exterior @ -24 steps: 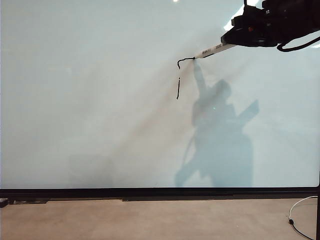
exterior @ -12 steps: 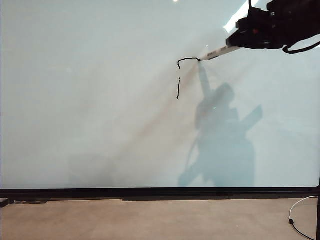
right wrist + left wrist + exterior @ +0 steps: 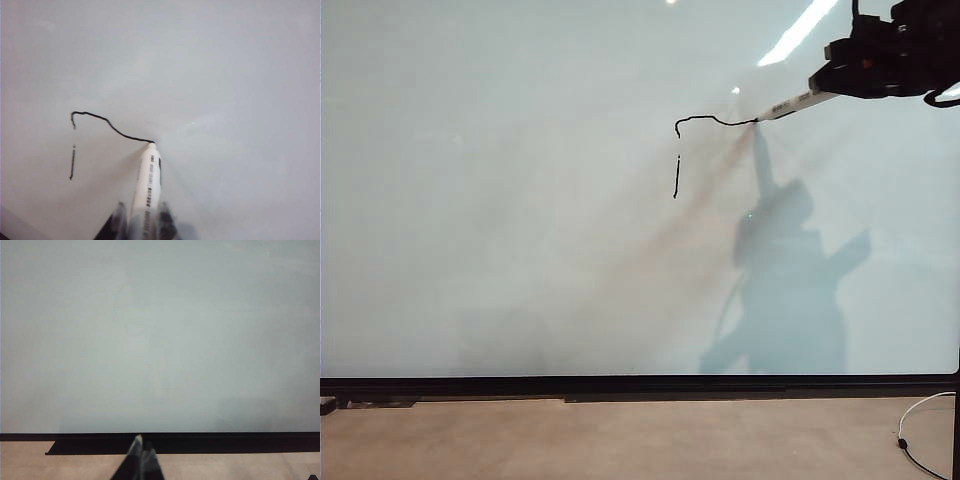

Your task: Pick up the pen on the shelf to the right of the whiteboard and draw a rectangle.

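The slim white-grey marker pen with dark print on its barrel (image 3: 148,186) has its dark tip pressed to the large glossy pale grey-white whiteboard (image 3: 520,250), at the right-hand end of a wobbly black line. In the exterior view the pen (image 3: 792,104) slants down and left from the black right gripper (image 3: 832,88), which sits near the upper right corner; its jaws are closed narrowly around the barrel, as the right wrist view shows with blurred fingers either side of the pen.

The hand-drawn black rectangle (image 3: 710,140) is only begun. What exists is a short vertical stroke for the left side, a small gap above it, a hooked corner, and a sagging top edge running right to the pen tip. By my judgement the top edge is nearly or fully laid, while the right side, the bottom and the closing of the left side remain to be drawn.

The left gripper (image 3: 141,460) hangs low before the board's thin black lower frame, its fingertips together and holding nothing, well apart from the drawing.
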